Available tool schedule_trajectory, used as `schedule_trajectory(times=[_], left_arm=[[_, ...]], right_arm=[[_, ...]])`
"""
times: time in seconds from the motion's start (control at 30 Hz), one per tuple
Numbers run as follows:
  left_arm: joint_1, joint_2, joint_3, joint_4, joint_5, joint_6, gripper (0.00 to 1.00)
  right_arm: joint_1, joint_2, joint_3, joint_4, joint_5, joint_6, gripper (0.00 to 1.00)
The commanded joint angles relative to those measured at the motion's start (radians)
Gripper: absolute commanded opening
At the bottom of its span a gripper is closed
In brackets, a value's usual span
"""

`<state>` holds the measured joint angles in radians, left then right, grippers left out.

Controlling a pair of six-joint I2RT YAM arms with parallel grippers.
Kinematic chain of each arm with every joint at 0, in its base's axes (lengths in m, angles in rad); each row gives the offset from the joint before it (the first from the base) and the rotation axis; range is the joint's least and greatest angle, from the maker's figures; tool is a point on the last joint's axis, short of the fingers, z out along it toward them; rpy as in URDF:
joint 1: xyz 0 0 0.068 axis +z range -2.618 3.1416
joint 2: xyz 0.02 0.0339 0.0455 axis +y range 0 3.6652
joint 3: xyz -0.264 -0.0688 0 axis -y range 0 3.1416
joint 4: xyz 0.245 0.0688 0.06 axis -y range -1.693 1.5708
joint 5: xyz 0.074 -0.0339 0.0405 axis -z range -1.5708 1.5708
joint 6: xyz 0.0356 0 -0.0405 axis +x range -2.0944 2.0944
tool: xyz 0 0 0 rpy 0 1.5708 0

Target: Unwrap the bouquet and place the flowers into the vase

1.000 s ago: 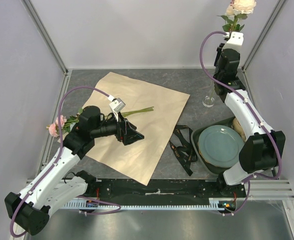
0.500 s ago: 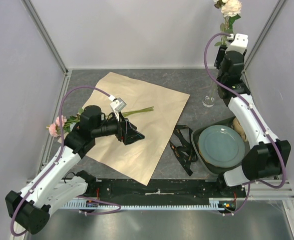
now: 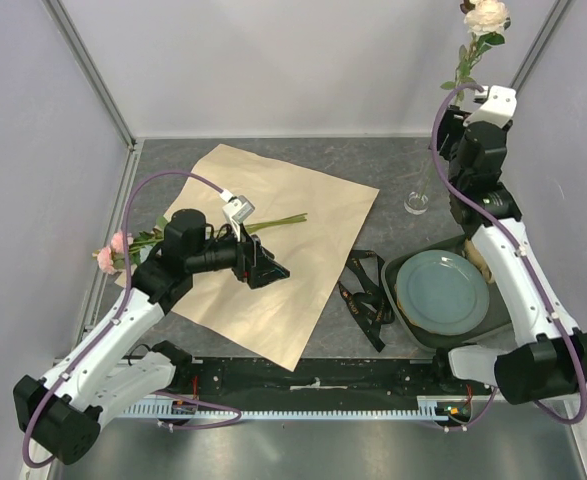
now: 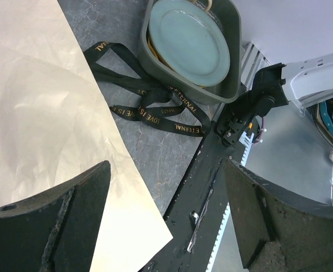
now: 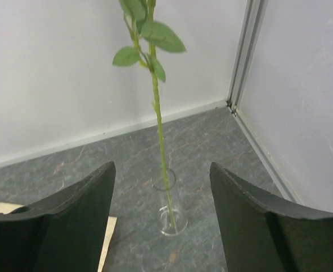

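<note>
The bouquet lies unwrapped: its tan kraft paper is spread flat and the black ribbon lies loose beside it. A cream rose stands with its green stem in the small clear vase, also seen at the back right. My right gripper hovers open above the vase, its fingers well apart on either side of the stem. More flowers lie at the paper's left edge, pink blooms outward. My left gripper hangs open and empty over the paper.
A blue-green plate sits in a dark tray at the right front, with the ribbon lying just left of it. Enclosure walls and metal posts close in the back corner by the vase. The black base rail runs along the near edge.
My right gripper has opened and let go of the rose stem, shifting to the right. The rose now stands by itself in the vase. The left arm has barely moved.
</note>
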<state>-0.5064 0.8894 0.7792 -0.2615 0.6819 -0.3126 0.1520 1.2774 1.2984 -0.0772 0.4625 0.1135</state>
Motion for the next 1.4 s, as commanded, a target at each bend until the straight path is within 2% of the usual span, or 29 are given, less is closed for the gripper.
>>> schedule_trajectory(times=[0.0, 0.17, 0.27, 0.37, 0.4, 0.47, 0.5, 0.57, 0.63, 0.73, 0.77, 0.8, 0.83, 0.93, 1.07, 1.13, 1.23, 1.37], left_arm=[[-0.001, 0.011, 0.006, 0.001, -0.008, 0.026, 0.88], [-0.001, 0.039, 0.012, -0.001, -0.022, 0.021, 0.88], [0.000, 0.060, 0.018, -0.001, -0.054, -0.035, 0.88], [0.003, 0.097, 0.022, 0.008, -0.119, -0.152, 0.88], [0.005, 0.109, 0.020, 0.018, -0.151, -0.184, 0.88], [0.011, 0.153, 0.017, 0.027, -0.215, -0.283, 0.88], [0.014, 0.170, 0.018, 0.028, -0.295, -0.322, 0.89], [0.038, 0.210, 0.009, 0.068, -0.340, -0.425, 0.90], [0.064, 0.226, -0.015, 0.125, -0.373, -0.509, 0.90], [0.137, 0.261, -0.134, 0.301, -0.415, -0.741, 0.90], [0.175, 0.285, -0.168, 0.362, -0.420, -0.884, 0.88], [0.190, 0.304, -0.199, 0.509, -0.438, -0.957, 0.88], [0.200, 0.321, -0.256, 0.569, -0.465, -1.093, 0.88], [0.195, 0.400, -0.299, 0.720, -0.620, -1.262, 0.87], [0.161, 0.493, -0.232, 0.710, -0.798, -1.272, 0.84], [0.140, 0.529, -0.186, 0.627, -0.912, -1.302, 0.84], [0.137, 0.597, -0.129, 0.552, -0.964, -1.384, 0.83], [0.134, 0.690, -0.077, 0.541, -0.989, -1.454, 0.75]], right_arm=[[-0.002, -0.111, -0.060, -0.068, -0.088, 0.081, 0.76], [0.011, -0.184, -0.169, -0.110, -0.255, 0.187, 0.78], [0.078, -0.204, -0.241, -0.111, -0.340, 0.247, 0.78], [0.223, -0.178, -0.290, -0.124, -0.364, 0.270, 0.78], [0.307, -0.153, -0.301, -0.133, -0.366, 0.276, 0.78], [0.385, -0.133, -0.347, -0.128, -0.369, 0.305, 0.78], [0.444, -0.121, -0.367, -0.107, -0.370, 0.317, 0.78], [0.498, -0.119, -0.436, -0.060, -0.377, 0.345, 0.78], [0.511, -0.130, -0.494, -0.042, -0.377, 0.356, 0.78], [0.512, -0.161, -0.546, -0.027, -0.398, 0.348, 0.78], [0.512, -0.183, -0.554, -0.030, -0.407, 0.338, 0.78], [0.512, -0.199, -0.560, -0.038, -0.419, 0.318, 0.78], [0.514, -0.216, -0.570, -0.044, -0.424, 0.308, 0.78], [0.512, -0.291, -0.580, -0.079, -0.438, 0.273, 0.79], [0.512, -0.407, -0.599, -0.124, -0.449, 0.258, 0.79], [0.514, -0.440, -0.614, -0.136, -0.455, 0.255, 0.79], [0.512, -0.489, -0.631, -0.159, -0.453, 0.249, 0.80], [0.512, -0.513, -0.648, -0.179, -0.458, 0.233, 0.80]])
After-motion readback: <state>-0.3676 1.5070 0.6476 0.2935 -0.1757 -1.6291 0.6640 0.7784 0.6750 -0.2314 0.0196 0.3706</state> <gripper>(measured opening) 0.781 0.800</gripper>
